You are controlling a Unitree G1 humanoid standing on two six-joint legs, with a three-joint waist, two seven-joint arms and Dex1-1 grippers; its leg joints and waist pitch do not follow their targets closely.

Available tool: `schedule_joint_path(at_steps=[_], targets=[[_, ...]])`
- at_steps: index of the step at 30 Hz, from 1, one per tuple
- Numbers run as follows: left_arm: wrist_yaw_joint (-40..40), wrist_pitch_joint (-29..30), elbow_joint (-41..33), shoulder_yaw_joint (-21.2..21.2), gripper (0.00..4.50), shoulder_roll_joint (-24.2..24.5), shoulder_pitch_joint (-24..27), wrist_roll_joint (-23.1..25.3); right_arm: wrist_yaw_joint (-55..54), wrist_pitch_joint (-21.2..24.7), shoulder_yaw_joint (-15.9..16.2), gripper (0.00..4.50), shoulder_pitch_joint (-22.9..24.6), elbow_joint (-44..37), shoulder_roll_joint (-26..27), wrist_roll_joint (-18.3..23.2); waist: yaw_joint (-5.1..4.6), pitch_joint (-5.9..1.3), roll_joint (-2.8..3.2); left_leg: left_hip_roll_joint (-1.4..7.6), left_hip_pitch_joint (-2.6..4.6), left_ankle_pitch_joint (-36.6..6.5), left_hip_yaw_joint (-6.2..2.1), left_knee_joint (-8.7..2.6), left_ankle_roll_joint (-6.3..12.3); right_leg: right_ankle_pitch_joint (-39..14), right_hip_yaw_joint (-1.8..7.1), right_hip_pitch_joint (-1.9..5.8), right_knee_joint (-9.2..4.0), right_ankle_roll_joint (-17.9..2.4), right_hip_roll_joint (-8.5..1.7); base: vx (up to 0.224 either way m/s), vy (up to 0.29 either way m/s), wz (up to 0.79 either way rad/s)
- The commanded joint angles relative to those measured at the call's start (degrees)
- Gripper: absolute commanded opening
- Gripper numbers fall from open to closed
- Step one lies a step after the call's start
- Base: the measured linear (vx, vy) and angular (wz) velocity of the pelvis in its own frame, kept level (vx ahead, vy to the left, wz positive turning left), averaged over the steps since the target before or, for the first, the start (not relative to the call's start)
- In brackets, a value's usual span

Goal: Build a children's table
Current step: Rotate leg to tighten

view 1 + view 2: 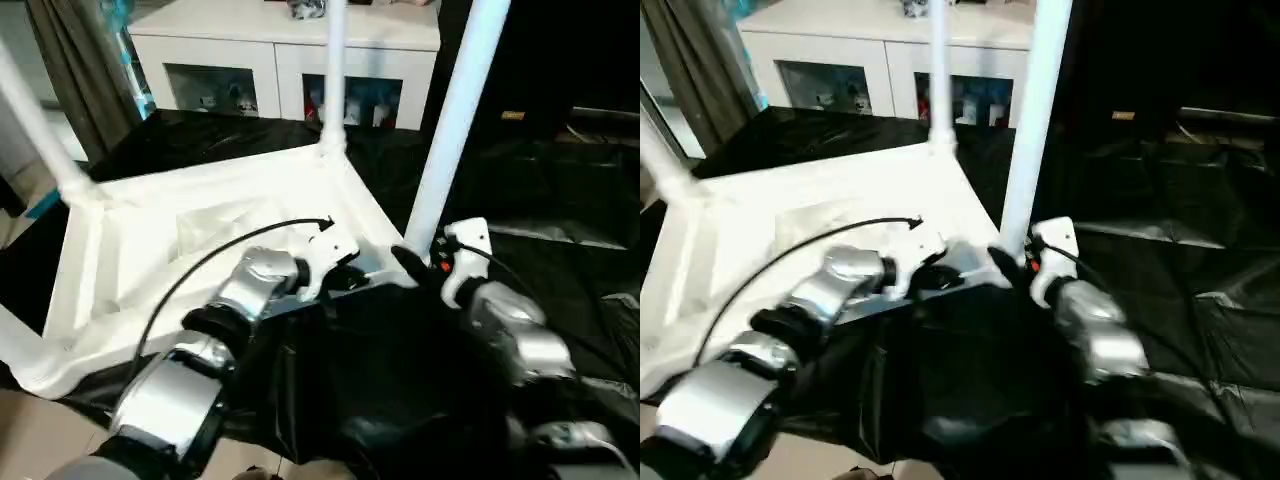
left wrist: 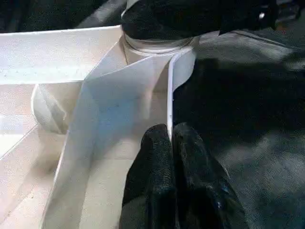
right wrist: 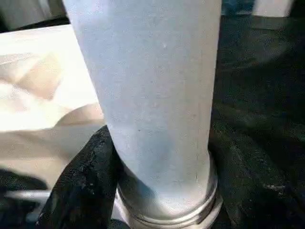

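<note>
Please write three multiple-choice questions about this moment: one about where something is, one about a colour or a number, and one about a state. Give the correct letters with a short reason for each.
1. Where does the right gripper sit?
A. At the base of the near leg
B. On the cabinet
C. On the floor

2. What colour is the cloth under the table top?
A. Red
B. Black
C. Yellow

3. How is the left gripper?
A. Wide open
B. Holding a leg
C. Shut, at the table top's rim

Answers:
1 A, the right wrist view shows black fingers on both sides of the leg, just above its socket.
2 B, dark cloth spreads around the white top.
3 C, the left wrist view shows its two fingers pressed together against the thin edge.
</note>
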Motion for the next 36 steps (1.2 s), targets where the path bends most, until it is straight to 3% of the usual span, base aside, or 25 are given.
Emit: schedule_joint_path(at_steps=[1,2,5,7,10,11,14,18,19,20,22,25,27,28,29,30,36], targets=[[4.74,-0.36,-0.10,1.32,0.00,-2.11,-2.40,0.02,2.95,0.67,5.47,2.83,1.24,3.30,3.69,-2.19,-0.27,-2.99,-0.65,2.85,1.79,-25.39,-2.26,-4.82,-0.11,-30.16,2.04,1.23,-6.09,-7.56,-3.44,0.000,0.000,0.00],[4.69,-0.48,-0.07,1.29,0.00,-2.21,-2.43,0.01,3.47,0.24,5.54,3.18,1.07,3.21,3.94,-1.89,-0.28,-3.03,-0.66,2.94,1.67,-25.48,-2.36,-4.93,0.05,-30.21,2.02,1.38,-6.06,-7.31,-3.47,0.000,0.000,0.00],[1.29,-1.39,-0.73,0.80,0.00,-1.49,-2.09,-0.52,7.72,-0.91,5.74,3.39,0.27,2.57,2.98,-0.79,-0.43,-3.12,-0.63,3.09,1.31,-25.60,-2.50,-5.16,0.17,-27.96,2.10,1.63,-5.67,-7.83,-3.39,0.000,0.000,0.00],[-0.45,-1.91,-1.13,0.72,0.00,-0.84,-1.81,-0.79,9.47,-1.30,6.32,3.66,0.32,1.99,1.87,-1.09,-0.34,-3.21,-0.82,3.08,1.45,-25.46,-2.36,-5.09,0.37,-26.93,2.18,1.52,-5.61,-8.36,-3.41,0.000,0.000,0.00],[-2.55,-2.52,-1.17,0.59,0.00,0.09,-1.55,-1.07,12.47,-1.51,6.78,3.66,0.52,1.37,0.46,-1.00,-0.27,-3.36,-0.76,3.17,1.03,-23.15,-2.19,-5.07,1.08,-22.56,2.42,1.86,-5.05,-9.98,-3.40,0.000,0.000,0.00],[-7.77,-4.12,-2.41,0.91,0.00,1.64,-0.49,-2.23,18.04,-2.46,7.93,3.66,0.87,0.63,-2.71,-1.23,-0.20,-3.35,-0.82,3.16,1.03,-22.67,-2.12,-5.05,1.33,-21.88,2.47,1.88,-5.07,-10.32,-3.45,0.000,0.000,0.00],[-14.80,-4.27,-5.23,1.25,0.00,3.90,1.42,-4.24,25.51,-2.33,8.10,3.66,1.41,-1.25,-6.98,0.15,0.46,-3.70,-0.99,3.29,0.29,-16.74,-1.57,-4.42,4.44,-13.94,2.49,2.70,-3.87,-13.11,-3.40,0.017,-0.005,0.00],[-21.80,-4.34,-8.14,0.31,0.00,7.30,3.66,-5.18,33.51,-1.69,7.07,3.66,1.95,-3.61,-11.38,2.23,0.96,-4.41,-0.85,3.47,0.32,-9.98,-1.34,-3.63,7.33,-3.90,2.37,2.72,-2.33,-16.46,-3.21,0.054,-0.017,0.01],[-24.12,-3.94,-9.03,0.22,0.00,8.34,4.34,-5.71,35.26,-1.74,7.09,3.66,2.16,-4.10,-12.49,2.63,1.40,-4.55,-1.31,3.54,0.42,-7.97,-1.25,-3.42,8.39,-1.54,2.36,2.72,-1.88,-17.37,-3.28,0.000,0.000,0.00],[-25.79,-3.55,-9.66,0.14,0.00,9.03,4.79,-6.10,36.49,-1.44,7.12,3.66,2.30,-4.45,-13.16,2.99,1.77,-4.66,-1.04,3.54,0.43,-6.31,-1.19,-3.17,9.33,0.24,2.35,2.63,-1.61,-17.65,-3.24,0.000,0.000,0.00],[-29.83,-2.32,-11.16,-0.25,0.00,10.73,5.75,-6.67,39.35,-1.20,7.44,3.66,2.48,-5.26,-14.66,3.76,2.11,-4.55,-1.04,3.56,0.53,-5.97,-1.08,-3.13,9.88,0.14,2.35,2.43,-1.63,-17.97,-3.21,0.000,0.000,0.00],[-32.89,-1.01,-12.78,-0.48,0.00,12.13,6.66,-7.16,41.33,-1.08,7.63,3.66,2.46,-5.86,-15.62,4.37,2.45,-4.36,-0.89,3.78,0.67,-7.47,-1.10,-3.34,9.07,-2.68,2.37,2.21,-1.85,-17.62,-3.08,0.000,0.000,0.00],[-36.04,1.57,-15.31,-0.68,0.00,13.54,7.78,-8.10,42.63,-2.45,7.54,3.66,2.17,-5.58,-15.89,4.03,2.51,-3.90,-0.84,3.93,0.88,-13.04,-1.21,-3.94,5.64,-9.98,2.56,2.02,-2.53,-16.29,-3.23,0.000,0.000,0.00],[-36.04,1.57,-15.31,-0.68,0.00,13.54,7.78,-8.10,42.63,-2.45,7.54,3.66,2.17,-5.58,-15.89,4.03,2.53,-3.84,-0.80,4.00,0.96,-14.02,-1.27,-4.07,4.99,-11.40,2.59,2.03,-2.69,-15.99,-3.33,0.000,0.000,0.00],[-36.84,2.29,-16.07,-0.81,0.00,13.92,8.09,-8.29,43.54,-2.25,7.61,3.66,2.14,-5.59,-16.03,4.17,2.48,-3.80,-1.17,4.00,1.00,-14.56,-1.22,-4.16,4.48,-12.34,2.63,2.02,-2.81,-15.73,-3.28,0.000,0.000,0.00],[-37.44,2.94,-17.01,-0.85,0.00,14.23,8.47,-8.44,44.54,-1.73,7.71,3.66,2.12,-5.70,-16.19,4.56,2.51,-3.74,-0.97,3.95,1.02,-15.26,-1.28,-4.25,3.72,-13.73,2.70,1.96,-2.90,-15.28,-3.31,0.000,0.000,0.00],[-39.55,5.48,-19.89,-1.47,0.00,15.20,9.50,-9.07,48.95,1.50,8.56,3.30,2.55,-7.54,-16.62,7.00,2.64,-4.01,-1.10,3.85,0.87,-12.64,-1.24,-4.00,4.24,-10.34,2.82,2.08,-2.47,-15.44,-3.25,0.000,0.000,0.00]])
